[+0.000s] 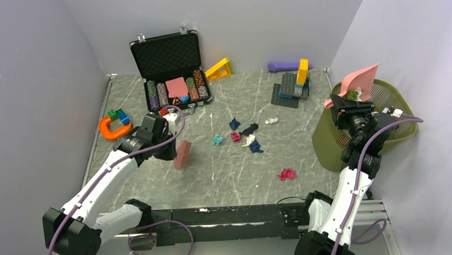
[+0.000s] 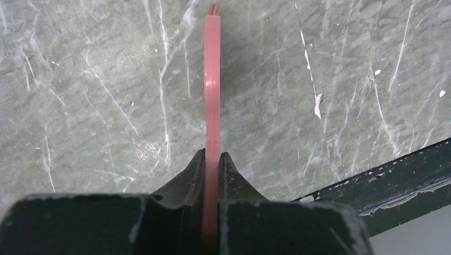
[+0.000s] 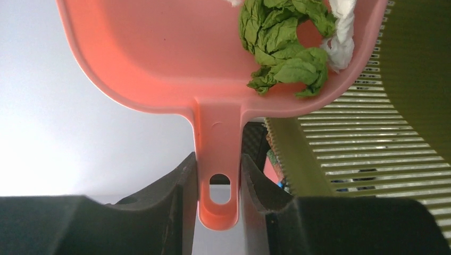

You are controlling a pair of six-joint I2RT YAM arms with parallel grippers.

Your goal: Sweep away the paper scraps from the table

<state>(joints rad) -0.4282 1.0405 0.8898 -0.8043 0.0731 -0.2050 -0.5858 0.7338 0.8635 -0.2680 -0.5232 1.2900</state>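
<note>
Several paper scraps lie mid-table (image 1: 157,186): navy (image 1: 234,124), black (image 1: 249,128), white (image 1: 272,121), teal (image 1: 217,139), magenta (image 1: 235,136), another navy (image 1: 255,147) and a magenta one apart (image 1: 286,173). My left gripper (image 1: 169,145) is shut on a pink brush (image 1: 182,154), seen edge-on in the left wrist view (image 2: 211,79), held left of the scraps. My right gripper (image 1: 348,109) is shut on the handle of a pink dustpan (image 1: 359,82), raised and tilted over the green bin (image 1: 382,127). In the right wrist view the dustpan (image 3: 159,53) holds green (image 3: 282,48) and white (image 3: 340,32) scraps.
An open black case (image 1: 170,67) of poker chips stands at the back left. An orange horseshoe with bricks (image 1: 113,126) lies at far left. A yellow wedge (image 1: 219,69), purple cylinder (image 1: 281,66) and brick tower on dark plates (image 1: 293,85) sit at the back.
</note>
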